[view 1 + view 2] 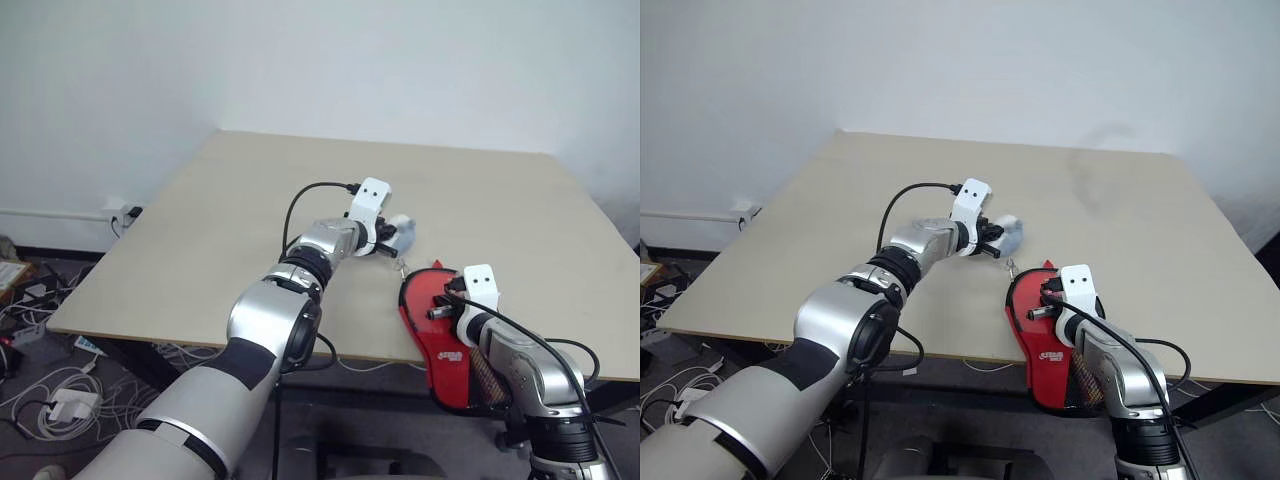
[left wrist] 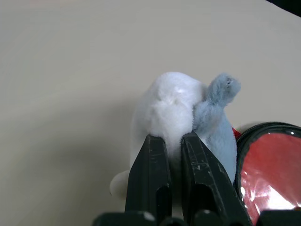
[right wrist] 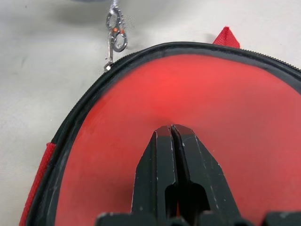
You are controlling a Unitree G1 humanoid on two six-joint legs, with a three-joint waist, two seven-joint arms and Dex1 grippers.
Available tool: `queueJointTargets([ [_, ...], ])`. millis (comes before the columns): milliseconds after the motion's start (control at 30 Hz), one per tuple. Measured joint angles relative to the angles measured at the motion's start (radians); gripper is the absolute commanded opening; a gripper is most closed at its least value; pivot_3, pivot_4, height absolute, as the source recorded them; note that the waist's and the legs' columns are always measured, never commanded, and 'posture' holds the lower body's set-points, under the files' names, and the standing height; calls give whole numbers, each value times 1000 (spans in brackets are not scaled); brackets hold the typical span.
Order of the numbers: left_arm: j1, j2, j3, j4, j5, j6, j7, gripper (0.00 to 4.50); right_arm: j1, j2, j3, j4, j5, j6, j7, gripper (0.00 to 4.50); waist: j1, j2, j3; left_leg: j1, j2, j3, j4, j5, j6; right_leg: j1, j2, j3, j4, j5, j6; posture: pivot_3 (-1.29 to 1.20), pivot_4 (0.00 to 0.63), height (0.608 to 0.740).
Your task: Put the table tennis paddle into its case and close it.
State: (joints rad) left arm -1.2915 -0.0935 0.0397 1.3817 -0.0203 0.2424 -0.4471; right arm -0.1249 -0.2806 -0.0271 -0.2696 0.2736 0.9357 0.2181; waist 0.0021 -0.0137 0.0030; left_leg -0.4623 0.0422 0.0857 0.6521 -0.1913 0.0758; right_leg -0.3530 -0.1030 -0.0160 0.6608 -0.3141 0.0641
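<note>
Paddle (image 3: pixel 178 94) inside case (image 3: pixel 70 127), handle end out over the table's near edge

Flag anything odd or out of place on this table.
The left gripper is shut on a white and blue plush toy, which looks odd here but seems to be the case's zip pull. The case also hangs over the near edge of the table, pressed by the shut right gripper.

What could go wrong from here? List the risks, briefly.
1. The case overhangs the table's near edge with its handle end; a pull could drag it askew or off.
2. The left gripper is shut on the soft plush charm, which seems linked to the zip by a metal clasp; it may slip or strain.
3. The right gripper, shut over the red face, may not pin the case firmly.
</note>
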Motion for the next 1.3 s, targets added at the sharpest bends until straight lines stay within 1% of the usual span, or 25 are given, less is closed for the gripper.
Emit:
queueJointTargets([
  [167,-8,-59,5,4,29,-35,54,0,24,15,1,-40,0,15,-5,57,-1,0,0,0,0,0,0,-2,-2,0,0,0,0,0,0,0,0,715],
  [400,-8,-77,50,20,43,-99,155,0,60,24,2,-90,-1,30,-21,57,0,0,0,0,0,0,1,-2,-2,0,0,0,0,0,0,0,0,715],
  [567,-8,-82,56,24,47,-131,148,0,59,32,2,-92,-2,31,-30,57,-1,0,0,0,0,0,0,-2,-2,0,0,0,0,0,0,0,0,715],
  [700,-6,-83,50,24,53,-155,92,0,58,37,2,-92,-2,33,-34,57,-1,0,0,0,0,0,0,-2,-2,0,0,0,0,0,0,0,0,715],
  [1000,31,-83,-6,21,72,-242,-169,0,55,38,2,-88,-2,33,-33,57,-1,0,0,0,1,1,0,-3,-3,0,0,0,0,0,0,0,0,715],
  [1100,40,-83,-21,19,81,-244,-241,815,47,38,3,-79,-2,33,-28,0,-3,0,0,0,1,1,1,-3,-3,0,0,0,0,0,0,0,0,715],
  [1167,44,-81,-21,17,81,-244,-258,1555,40,38,3,-72,-2,33,-22,0,-3,0,0,0,1,0,1,-3,-3,0,0,0,0,0,0,0,0,715],
  [1200,44,-81,-21,16,80,-243,-265,1840,37,39,1,-68,-1,33,-21,0,-3,0,0,0,1,1,1,-3,-3,0,0,0,0,0,0,0,0,715],
  [1300,46,-79,-17,3,77,-243,-308,1840,19,37,0,-48,-1,33,-12,0,-3,0,0,0,1,1,1,-2,-2,-1,0,0,0,0,0,0,0,715],
])
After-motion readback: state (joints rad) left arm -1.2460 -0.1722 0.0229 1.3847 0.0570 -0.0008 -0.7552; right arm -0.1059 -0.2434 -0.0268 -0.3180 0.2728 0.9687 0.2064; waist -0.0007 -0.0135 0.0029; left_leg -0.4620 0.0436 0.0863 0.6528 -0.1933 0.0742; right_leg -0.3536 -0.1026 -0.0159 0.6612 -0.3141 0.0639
